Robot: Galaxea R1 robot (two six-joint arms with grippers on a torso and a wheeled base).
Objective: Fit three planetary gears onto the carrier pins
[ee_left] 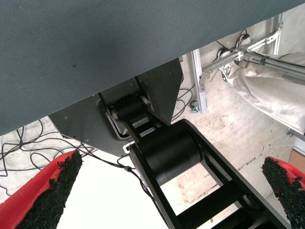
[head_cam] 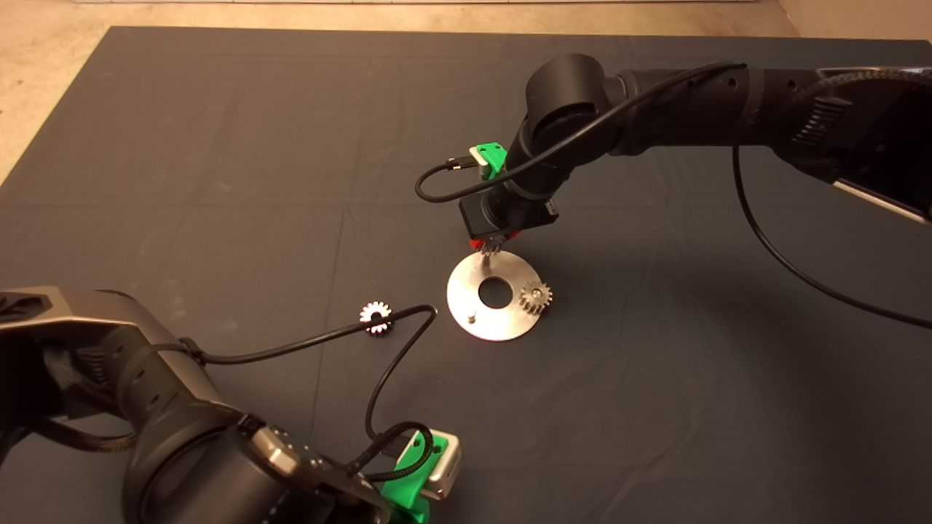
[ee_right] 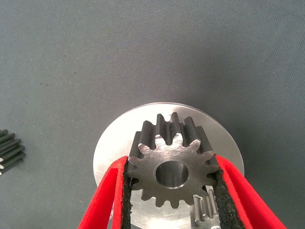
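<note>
Head view: right tool (head_cam: 492,247) holds gear (ee_right: 172,163) above disc (head_cam: 473,295).

Right arm (head_cam: 655,109): you see matte black rounded links with a bulbous joint.
Right arm cable (head_cam: 794,269): a thin black lead loops along it and plugs in at a green bracket (head_cam: 492,156).
Left arm (head_cam: 167,429): you get black and grey housing, with braided sleeving low on it.
Left arm camera (head_cam: 443,460): a silvery block on a green mount.
Left fingers (ee_left: 45,195): red, faced with coarse black pads.
Right fingers (ee_right: 102,200): red, black-lined.
</note>
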